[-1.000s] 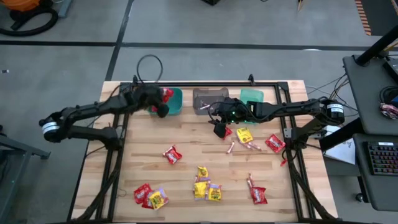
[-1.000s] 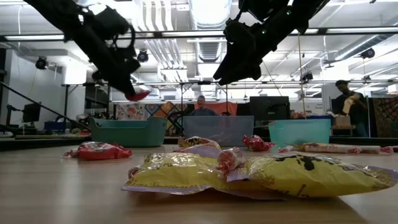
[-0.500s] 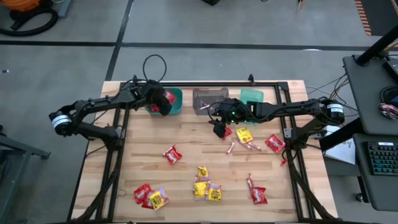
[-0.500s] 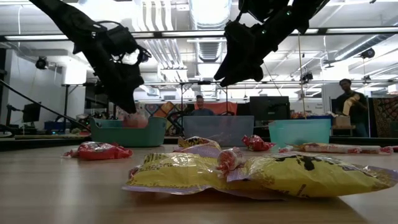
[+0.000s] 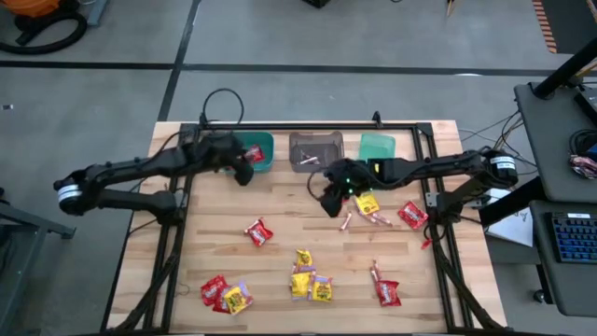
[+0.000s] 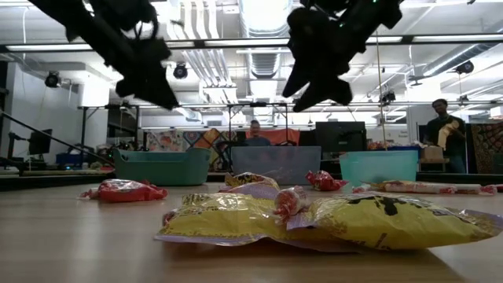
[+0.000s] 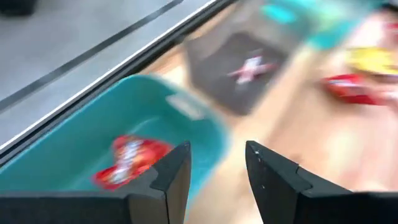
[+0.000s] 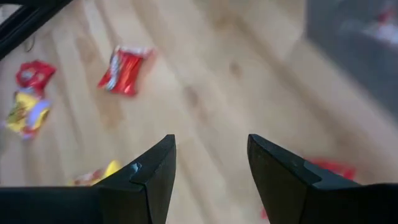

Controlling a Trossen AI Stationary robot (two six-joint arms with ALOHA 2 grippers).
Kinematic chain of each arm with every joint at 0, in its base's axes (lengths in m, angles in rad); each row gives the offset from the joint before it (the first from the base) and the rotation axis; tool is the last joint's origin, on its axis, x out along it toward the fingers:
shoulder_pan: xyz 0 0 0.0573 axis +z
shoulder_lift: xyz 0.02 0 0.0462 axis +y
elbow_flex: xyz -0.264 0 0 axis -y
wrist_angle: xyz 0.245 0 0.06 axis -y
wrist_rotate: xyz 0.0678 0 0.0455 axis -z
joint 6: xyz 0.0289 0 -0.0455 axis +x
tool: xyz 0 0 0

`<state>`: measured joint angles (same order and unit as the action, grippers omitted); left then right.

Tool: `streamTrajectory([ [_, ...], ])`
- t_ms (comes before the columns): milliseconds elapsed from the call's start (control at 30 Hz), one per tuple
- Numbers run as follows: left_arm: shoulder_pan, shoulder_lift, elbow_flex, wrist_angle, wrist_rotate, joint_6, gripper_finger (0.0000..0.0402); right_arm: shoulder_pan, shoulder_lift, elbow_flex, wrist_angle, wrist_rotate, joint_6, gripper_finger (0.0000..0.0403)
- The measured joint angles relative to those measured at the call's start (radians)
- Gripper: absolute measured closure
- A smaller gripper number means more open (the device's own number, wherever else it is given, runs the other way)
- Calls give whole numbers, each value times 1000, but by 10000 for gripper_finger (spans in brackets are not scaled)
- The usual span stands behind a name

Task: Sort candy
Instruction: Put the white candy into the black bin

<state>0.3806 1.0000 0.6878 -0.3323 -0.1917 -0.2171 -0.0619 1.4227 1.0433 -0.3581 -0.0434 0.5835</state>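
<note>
Candy [image 5: 311, 280] is lying scattered over the near and right parts of the table [image 5: 280, 205], as red packets, yellow packets and thin pinkish sticks, while one red packet [image 7: 127, 160] is now resting inside the teal bin [image 7: 186, 118] at the far left. A second ago that packet was hanging clamped in the left pincer [image 5: 244, 174] over the bin; the fingers are now standing apart and empty, and the arm is drawing back toward the near rim of the bin, so one red piece is counting as sorted. A pinkish stick [image 7: 252, 65] is already lying in the grey bin [image 5: 315, 149] at the far centre; the green bin [image 5: 378, 145] to its right is showing no contents that can be made out. The right pincer [image 5: 332, 203], fingers apart and holding nothing, is moving down from beside the grey bin toward the cluster of sweets right of centre, probably toward the next pick. Most of the sweets are remaining unsorted on the table.
</note>
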Motion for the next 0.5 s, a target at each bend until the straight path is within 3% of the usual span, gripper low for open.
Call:
streamTrajectory([
  [133, -144, -38, -4, 53, -33, -1, 265, 70, 0, 15, -115, 8, 160, 215],
  [300, -293, -50, -4, 117, -142, 34, 265, 138, 20, 59, -394, 134, 348, 229],
  [500, -346, -36, -2, 140, -207, 51, 265, 149, 105, 64, -497, 159, 480, 247],
])
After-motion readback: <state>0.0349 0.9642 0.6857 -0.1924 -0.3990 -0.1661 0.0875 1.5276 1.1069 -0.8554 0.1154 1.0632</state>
